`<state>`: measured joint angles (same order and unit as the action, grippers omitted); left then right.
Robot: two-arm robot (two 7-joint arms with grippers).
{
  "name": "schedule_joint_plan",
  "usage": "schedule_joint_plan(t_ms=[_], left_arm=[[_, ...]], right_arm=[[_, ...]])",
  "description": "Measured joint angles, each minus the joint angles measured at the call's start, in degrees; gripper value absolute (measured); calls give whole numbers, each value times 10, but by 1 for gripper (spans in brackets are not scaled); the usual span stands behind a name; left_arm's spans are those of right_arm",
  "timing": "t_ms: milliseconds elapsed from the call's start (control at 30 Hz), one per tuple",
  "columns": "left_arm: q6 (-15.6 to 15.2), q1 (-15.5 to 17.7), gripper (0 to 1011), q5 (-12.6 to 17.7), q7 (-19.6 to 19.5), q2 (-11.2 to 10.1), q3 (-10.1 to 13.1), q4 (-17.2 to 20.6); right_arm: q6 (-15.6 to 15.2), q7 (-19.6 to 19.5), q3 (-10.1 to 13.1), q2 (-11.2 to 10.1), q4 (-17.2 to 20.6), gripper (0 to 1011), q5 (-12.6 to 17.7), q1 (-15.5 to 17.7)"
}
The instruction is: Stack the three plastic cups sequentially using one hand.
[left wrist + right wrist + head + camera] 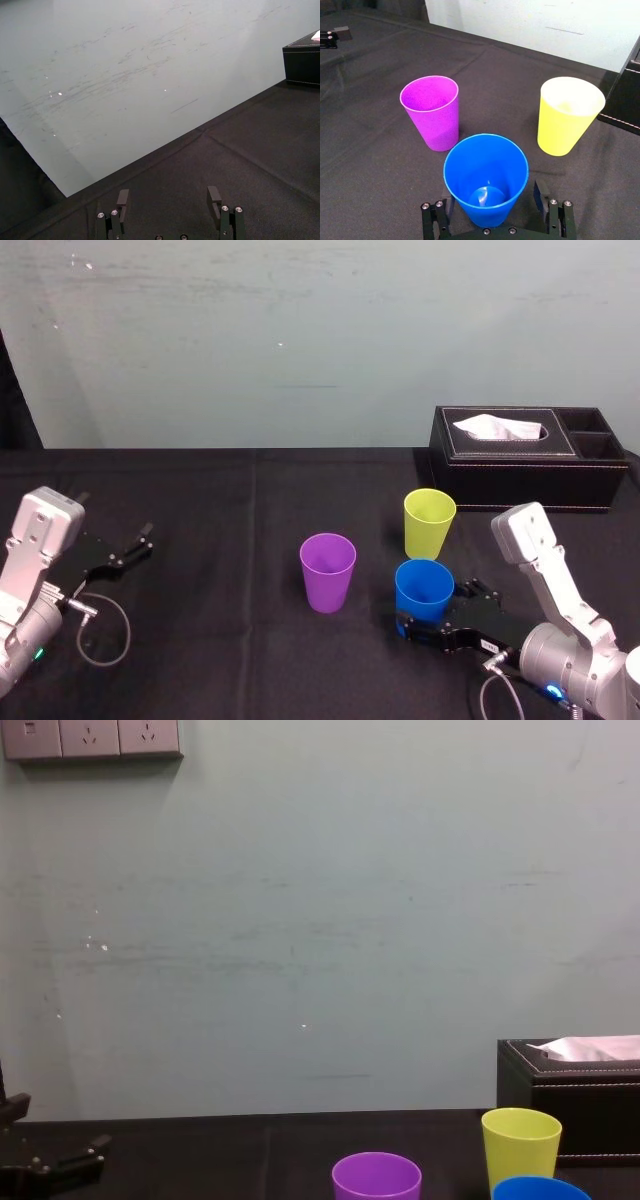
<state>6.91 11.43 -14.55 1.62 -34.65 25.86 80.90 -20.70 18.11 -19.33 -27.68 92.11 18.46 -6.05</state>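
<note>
Straddling one blue cup (424, 590), right tool (493, 196) wide; one purple (328, 570), one yellow-green (429, 522) beside; left tool (168, 196) wide.

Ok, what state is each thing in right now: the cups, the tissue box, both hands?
Purple cup: upright, unstacked.
Blue cup: upright, unstacked, between the right hand's fingers.
Yellow-green cup: upright, unstacked.
Tissue box: a tissue sticks out of the top.
Right hand: open, straddling the blue cup.
Left hand: open, parked far left, holding nothing.
</note>
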Motion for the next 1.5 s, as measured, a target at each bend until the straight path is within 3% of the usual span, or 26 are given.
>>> schedule_joint_plan(t_ms=[767,1500], left_arm=[[0,0,1000,0,0,0,0,0],[0,0,1000,0,0,0,0,0]], right_arm=[[14,7,-1,27,-27,1003,-19,-12],[21,8,-2,39,-37,1003,-28,-15]])
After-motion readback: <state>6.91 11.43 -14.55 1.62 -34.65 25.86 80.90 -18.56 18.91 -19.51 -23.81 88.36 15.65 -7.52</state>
